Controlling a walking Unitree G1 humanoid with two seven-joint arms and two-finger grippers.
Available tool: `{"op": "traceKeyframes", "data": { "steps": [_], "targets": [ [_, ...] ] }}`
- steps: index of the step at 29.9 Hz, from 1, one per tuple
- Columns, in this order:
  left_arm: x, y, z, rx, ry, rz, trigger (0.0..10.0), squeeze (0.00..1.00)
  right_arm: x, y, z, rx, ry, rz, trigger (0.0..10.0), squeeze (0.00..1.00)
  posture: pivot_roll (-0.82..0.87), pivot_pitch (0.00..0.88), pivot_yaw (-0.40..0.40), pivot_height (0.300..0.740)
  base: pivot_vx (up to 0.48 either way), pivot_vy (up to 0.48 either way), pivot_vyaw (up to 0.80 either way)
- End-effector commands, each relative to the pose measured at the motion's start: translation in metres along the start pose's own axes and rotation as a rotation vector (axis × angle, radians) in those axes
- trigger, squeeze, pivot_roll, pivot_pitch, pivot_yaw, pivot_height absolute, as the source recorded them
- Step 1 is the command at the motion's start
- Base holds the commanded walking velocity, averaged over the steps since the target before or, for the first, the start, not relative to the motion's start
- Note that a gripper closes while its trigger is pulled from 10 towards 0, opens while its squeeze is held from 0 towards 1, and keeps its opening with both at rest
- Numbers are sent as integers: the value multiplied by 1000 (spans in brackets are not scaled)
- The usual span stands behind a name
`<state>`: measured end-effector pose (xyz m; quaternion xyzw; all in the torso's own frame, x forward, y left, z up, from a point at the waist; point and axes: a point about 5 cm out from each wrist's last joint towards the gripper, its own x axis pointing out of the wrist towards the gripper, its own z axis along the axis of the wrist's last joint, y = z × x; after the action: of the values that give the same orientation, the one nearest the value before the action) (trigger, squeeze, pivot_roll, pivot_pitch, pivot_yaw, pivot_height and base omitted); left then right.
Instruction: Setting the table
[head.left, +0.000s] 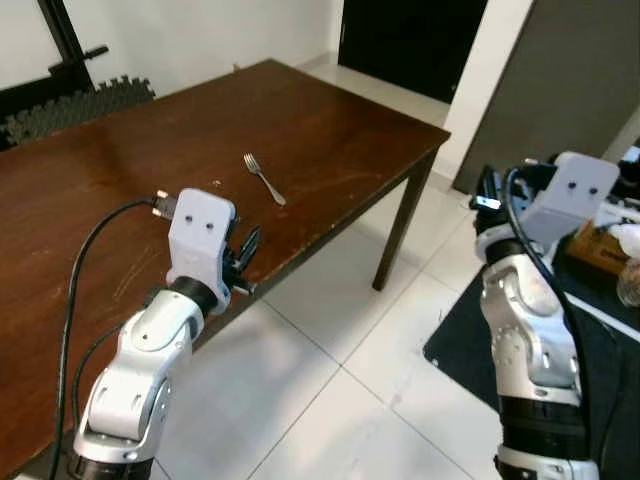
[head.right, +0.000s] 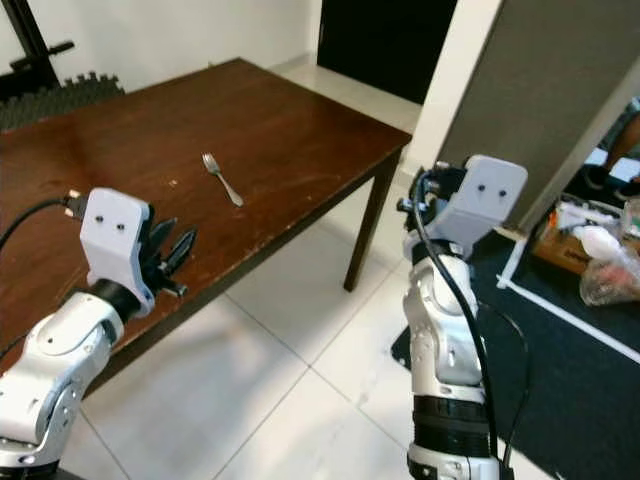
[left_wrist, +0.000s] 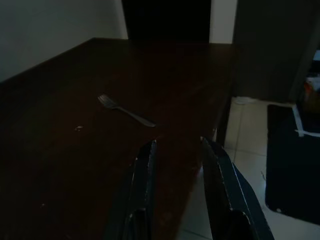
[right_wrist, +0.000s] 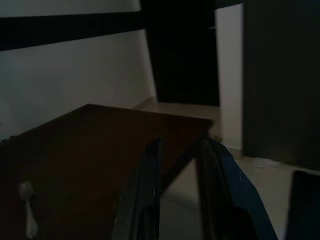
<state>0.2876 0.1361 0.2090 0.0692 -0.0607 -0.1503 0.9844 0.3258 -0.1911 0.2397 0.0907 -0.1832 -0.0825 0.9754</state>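
Observation:
A silver fork (head.left: 264, 179) lies alone on the dark brown wooden table (head.left: 120, 170), toward its right end. My left gripper (head.left: 245, 250) hovers over the table's near edge, a short way in front of the fork. In the left wrist view its fingers (left_wrist: 145, 170) stand apart with nothing between them, and the fork (left_wrist: 127, 111) lies ahead. My right gripper (head.right: 420, 195) is raised off the table's right side, past the corner leg, open and empty. The right wrist view looks over the table's end, with the fork (right_wrist: 28, 215) low at the side.
White tiled floor (head.left: 330, 380) runs along the table's near side. A black mat (head.left: 465, 335) lies on the floor at the right, with a box and a plastic bag (head.right: 605, 262) beyond it. A dark doorway (head.left: 410, 40) is behind the table's far corner.

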Motion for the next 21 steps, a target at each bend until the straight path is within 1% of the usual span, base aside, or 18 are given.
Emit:
{"op": "traceKeyframes", "data": {
  "steps": [1, 8, 12, 18, 20, 21],
  "targets": [
    [-1, 3, -4, 6, 17, 12, 10000, 0, -2, 6, -3, -1, 15, 17, 10000, 0, 73, 67, 28, 740, 480, 0, 0],
    [-1, 3, -4, 4, 16, 12, 10000, 0, -2, 5, -3, -3, 15, 15, 10000, 0, 72, 71, 28, 740, 480, 0, 0],
    [-1, 1, -3, -6, 13, 2, 10000, 0, -1, 5, -3, -4, 15, 14, 10000, 0, 72, 72, 27, 740, 319, 0, 0],
    [-2, 0, -5, -11, 33, 0, 10000, 0, -1, 6, -3, -12, 16, 25, 10000, 0, 73, 72, 26, 740, 0, 0, 0],
    [-1, 1, -6, -5, 39, 11, 10000, 0, 0, 7, -2, -19, 17, 40, 10000, 0, 74, 71, 26, 740, 0, 0, 0],
    [-1, 2, -6, -7, 39, 20, 10000, 0, 1, 8, -2, -32, 22, 69, 10000, 0, 74, 73, 27, 740, 0, 0, 0]
  ]
}}
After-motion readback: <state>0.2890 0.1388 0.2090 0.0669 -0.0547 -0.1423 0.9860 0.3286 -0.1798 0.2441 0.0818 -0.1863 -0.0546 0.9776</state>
